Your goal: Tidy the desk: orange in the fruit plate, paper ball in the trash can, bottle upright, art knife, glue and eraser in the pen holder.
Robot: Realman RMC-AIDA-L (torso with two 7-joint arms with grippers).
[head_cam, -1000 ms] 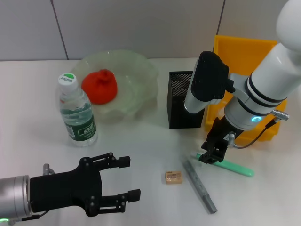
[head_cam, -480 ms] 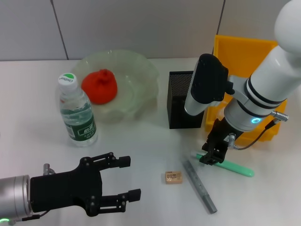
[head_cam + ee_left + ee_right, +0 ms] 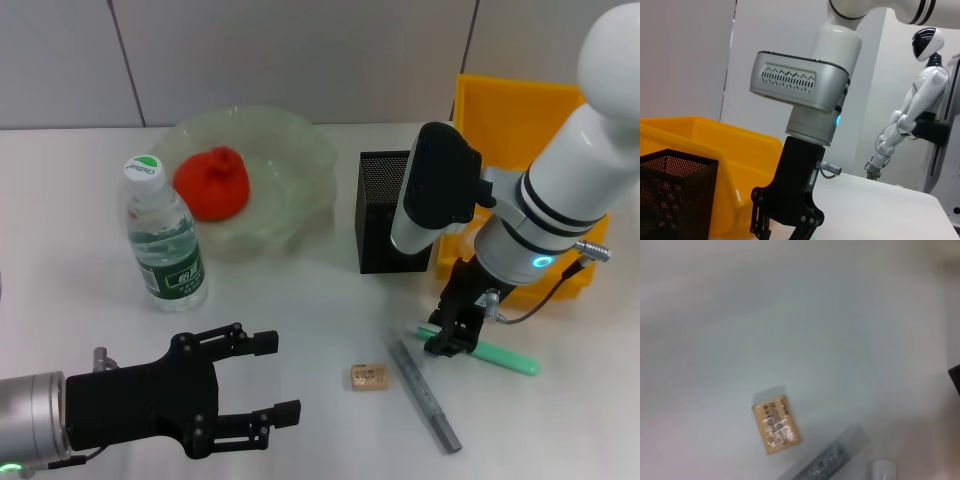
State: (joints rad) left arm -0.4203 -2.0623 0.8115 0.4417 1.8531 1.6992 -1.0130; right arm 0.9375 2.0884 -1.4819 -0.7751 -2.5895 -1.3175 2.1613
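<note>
Right gripper (image 3: 448,338) low over the green glue (image 3: 492,353) near the table's (image 3: 300,300) front right.

Whether its fingers pinch the glue cannot be told. The eraser (image 3: 368,377) and grey art knife (image 3: 424,394) lie just beside it; the pen holder (image 3: 388,212) stands behind. The left gripper (image 3: 270,385) hovers spread wide at the front left edge. The bottle (image 3: 162,236) stands upright; the orange (image 3: 212,183) sits in the fruit plate (image 3: 290,160).

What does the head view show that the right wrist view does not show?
Of the two, only the head view shows the clear plastic bottle, the orange fruit in the pale glass fruit plate, the black mesh pen holder, the green stick, and both the left gripper and right gripper. The right wrist view alone shows nothing extra. Both show the tan eraser and the grey art knife.
</note>
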